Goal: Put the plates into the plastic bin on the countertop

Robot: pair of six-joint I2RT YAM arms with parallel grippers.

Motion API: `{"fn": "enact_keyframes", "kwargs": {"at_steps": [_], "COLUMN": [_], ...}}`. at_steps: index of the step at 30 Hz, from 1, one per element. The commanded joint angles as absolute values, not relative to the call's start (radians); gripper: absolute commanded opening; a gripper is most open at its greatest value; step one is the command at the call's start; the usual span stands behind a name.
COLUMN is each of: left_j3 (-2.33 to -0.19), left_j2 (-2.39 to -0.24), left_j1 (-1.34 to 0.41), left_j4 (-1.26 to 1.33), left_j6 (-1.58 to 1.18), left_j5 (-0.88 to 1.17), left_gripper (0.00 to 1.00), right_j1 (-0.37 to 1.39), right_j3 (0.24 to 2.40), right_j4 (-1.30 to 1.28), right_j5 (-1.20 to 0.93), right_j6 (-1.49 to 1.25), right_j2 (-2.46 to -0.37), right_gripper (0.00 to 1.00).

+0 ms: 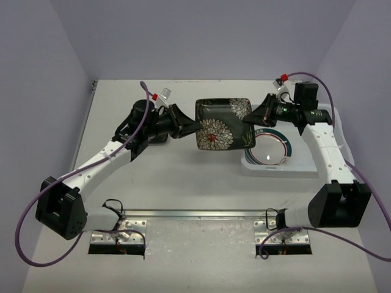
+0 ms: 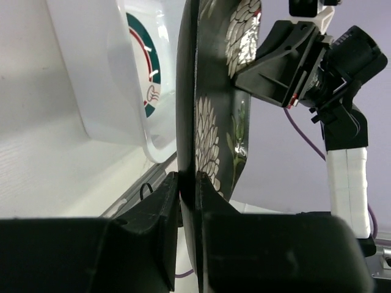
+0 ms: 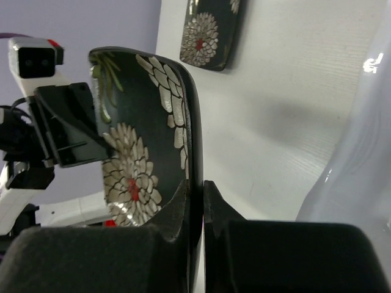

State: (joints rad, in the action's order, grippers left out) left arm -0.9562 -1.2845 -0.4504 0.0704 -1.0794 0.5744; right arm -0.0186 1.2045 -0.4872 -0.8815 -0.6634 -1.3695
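A square black plate with chrysanthemums hangs on edge above the countertop, just left of the plastic bin. My right gripper is shut on its right rim; in the right wrist view both pads pinch the plate. My left gripper straddles the opposite rim, its jaws slightly apart, with a thin gap beside the plate. A round white plate with a teal rim lies in the bin. A second black plate lies flat on the counter, mostly hidden under the left arm from above.
The bin's translucent wall stands close beside the held plate. A metal rail runs along the counter's front edge. Grey walls close in the left, right and back sides.
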Motion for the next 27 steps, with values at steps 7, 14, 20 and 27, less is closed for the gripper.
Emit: {"fn": "enact_keyframes", "kwargs": {"at_steps": [7, 14, 20, 27], "left_j3": [-1.163, -1.123, -1.105, -1.062], "left_j2": [-1.254, -1.218, -1.181, -1.170], "left_j1": [-0.458, -0.315, -0.273, -0.272], "left_j4": [-0.006, -0.229, -0.397, -0.423], "left_j6": [-0.911, -0.785, -0.627, -0.571], "left_j5": [0.535, 0.529, 0.513, 0.551], "left_gripper": [1.00, 1.00, 1.00, 1.00], "right_j1": [-0.210, -0.262, -0.279, -0.284], "right_j3": [1.496, 1.765, 1.789, 1.761], "right_j4": [-0.785, -1.057, -1.075, -1.049], "right_j5": [-0.883, -0.548, -0.358, -0.252], "right_j6": [-0.479, -0.185, -0.045, -0.009], "right_j2": [-1.411, -1.488, -1.492, -1.526], "right_gripper": [0.00, 0.00, 0.00, 0.00]}}
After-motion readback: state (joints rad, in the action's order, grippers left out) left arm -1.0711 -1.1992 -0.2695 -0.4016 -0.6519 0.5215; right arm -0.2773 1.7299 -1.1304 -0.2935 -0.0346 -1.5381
